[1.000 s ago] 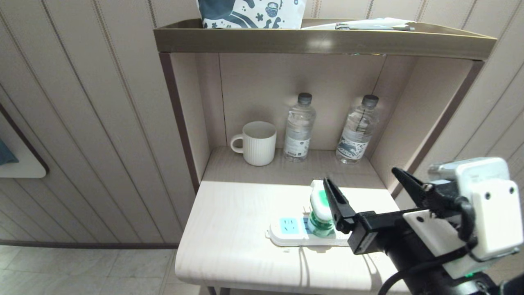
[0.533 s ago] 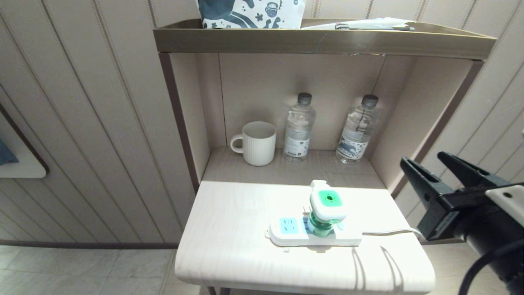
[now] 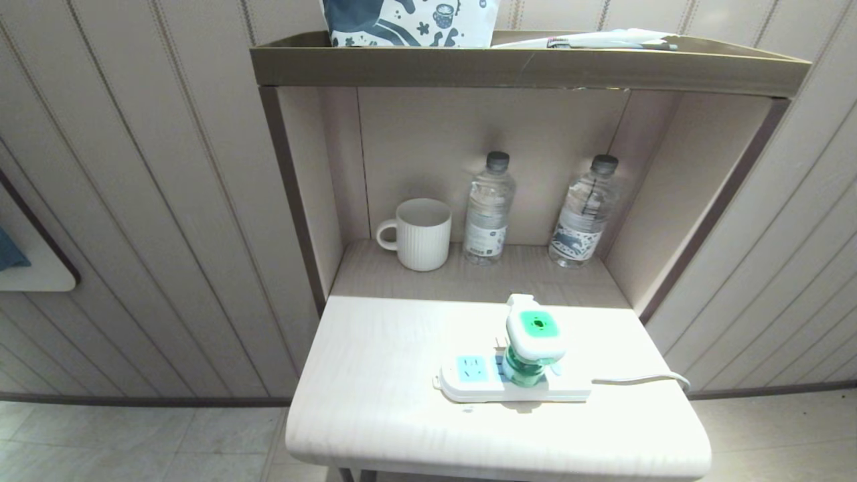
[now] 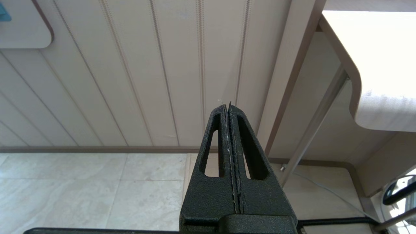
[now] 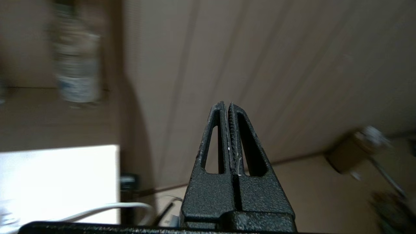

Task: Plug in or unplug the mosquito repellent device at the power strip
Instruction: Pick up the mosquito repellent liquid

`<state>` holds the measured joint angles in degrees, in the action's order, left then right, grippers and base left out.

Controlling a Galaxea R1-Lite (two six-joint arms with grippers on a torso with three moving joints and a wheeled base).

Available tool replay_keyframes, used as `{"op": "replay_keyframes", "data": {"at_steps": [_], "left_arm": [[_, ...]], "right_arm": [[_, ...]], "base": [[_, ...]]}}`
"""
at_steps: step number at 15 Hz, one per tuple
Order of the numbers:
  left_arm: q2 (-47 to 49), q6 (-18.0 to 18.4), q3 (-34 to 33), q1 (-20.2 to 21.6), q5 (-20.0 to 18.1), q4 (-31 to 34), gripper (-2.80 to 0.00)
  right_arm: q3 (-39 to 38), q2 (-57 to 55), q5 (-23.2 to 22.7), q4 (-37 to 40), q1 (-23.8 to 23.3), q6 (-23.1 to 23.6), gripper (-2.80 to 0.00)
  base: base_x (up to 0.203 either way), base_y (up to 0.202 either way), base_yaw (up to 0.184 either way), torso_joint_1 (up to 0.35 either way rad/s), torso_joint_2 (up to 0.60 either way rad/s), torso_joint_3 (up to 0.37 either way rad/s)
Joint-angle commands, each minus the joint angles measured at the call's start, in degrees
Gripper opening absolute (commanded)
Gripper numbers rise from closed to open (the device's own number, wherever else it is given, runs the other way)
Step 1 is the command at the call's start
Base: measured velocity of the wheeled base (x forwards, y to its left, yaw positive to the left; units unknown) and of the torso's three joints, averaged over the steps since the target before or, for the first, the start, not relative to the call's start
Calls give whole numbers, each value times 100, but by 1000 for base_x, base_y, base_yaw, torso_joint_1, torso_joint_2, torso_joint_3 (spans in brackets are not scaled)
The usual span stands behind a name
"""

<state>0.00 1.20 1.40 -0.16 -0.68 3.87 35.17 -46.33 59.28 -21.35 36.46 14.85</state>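
Note:
The mosquito repellent device, white and green with a green liquid bottle, stands in the middle of the white power strip on the small table; one light-blue socket face shows to its left. Neither arm is in the head view. My right gripper is shut and empty, off the table's right side and facing the wall panels. My left gripper is shut and empty, parked low beside the table's left edge above the floor.
At the back of the niche stand a white mug and two clear water bottles. The strip's white cord runs off the table's right edge. A shelf overhangs the niche.
My right gripper has drawn back from the device to the right and out of the head view, and its fingers have gone from open to shut. The device has stayed on the strip.

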Motion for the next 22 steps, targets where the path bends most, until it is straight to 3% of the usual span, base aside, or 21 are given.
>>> {"op": "replay_keyframes", "data": {"at_steps": [1,5,7,10,14,17,18,19,22], "left_arm": [[0,3,0,-2,-2,0,-280],[0,3,0,-2,-2,0,-280],[0,3,0,-2,-2,0,-280],[0,3,0,-2,-2,0,-280],[0,3,0,-2,-2,0,-280],[0,3,0,-2,-2,0,-280],[0,3,0,-2,-2,0,-280],[0,3,0,-2,-2,0,-280],[0,3,0,-2,-2,0,-280]], "right_arm": [[23,977,-66,687,-1302,-8,-280],[-475,2402,-385,1980,-2052,-39,-280],[-972,2814,-449,2153,-2365,-46,-280],[-1853,3049,-481,1888,-2383,-412,-280],[-2503,3069,-343,1254,-2808,-700,-280],[-2673,3216,-463,962,-3756,-518,-280],[-2807,3300,-540,900,-3847,-490,-280],[-3035,3434,-757,858,-3786,-482,-280],[-3315,4200,-2792,802,-3691,-597,-280]], "base": [[0,0,0,0,0,0],[0,0,0,0,0,0],[0,0,0,0,0,0],[0,0,0,0,0,0],[0,0,0,0,0,0],[0,0,0,0,0,0],[0,0,0,0,0,0],[0,0,0,0,0,0],[0,0,0,0,0,0]]}}
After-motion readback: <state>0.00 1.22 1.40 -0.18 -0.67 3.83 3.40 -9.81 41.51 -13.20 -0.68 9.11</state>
